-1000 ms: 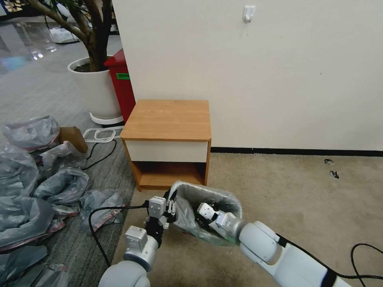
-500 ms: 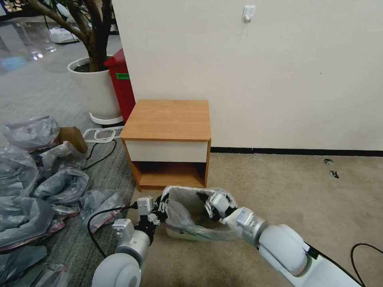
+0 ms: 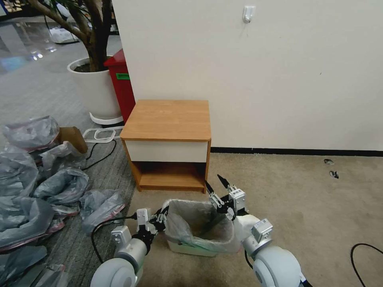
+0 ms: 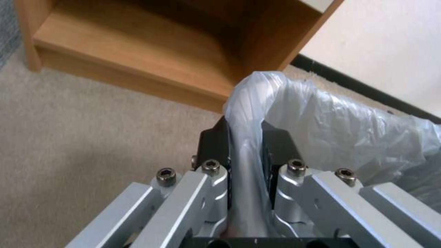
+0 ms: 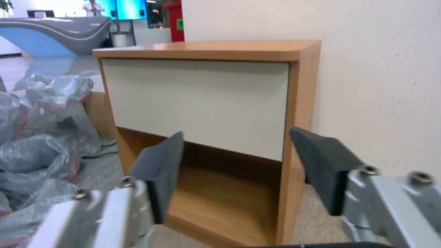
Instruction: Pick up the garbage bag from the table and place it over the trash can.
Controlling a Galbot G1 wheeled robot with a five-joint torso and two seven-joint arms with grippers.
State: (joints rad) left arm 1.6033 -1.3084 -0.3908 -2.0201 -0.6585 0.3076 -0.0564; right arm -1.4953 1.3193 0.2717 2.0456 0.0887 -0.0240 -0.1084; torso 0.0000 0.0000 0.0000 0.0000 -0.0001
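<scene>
Between the left tool (image 3: 162, 217) pads, the bag (image 3: 199, 227) rim is staying pinched at the bin (image 3: 187, 248); right tool (image 3: 218, 190) gaping empty above; letting go of the rim comes next.

A plain cream-white wall (image 3: 259, 79) rises behind the scene, with a small white plastic hook (image 3: 248, 13) fixed high on it and a black baseboard strip (image 3: 299, 152) along its foot. Beige short-pile carpet (image 3: 303, 199) covers the floor on the right and meets grey ribbed carpet (image 3: 36, 91) on the left. A big round white planter (image 3: 95, 89) holding a thick-trunked tree stands beside a tall red box-shaped bin (image 3: 121, 85). Crumpled grey plastic bags (image 3: 36, 187) lie heaped on the grey carpet, near a black cable (image 3: 99, 153).
</scene>
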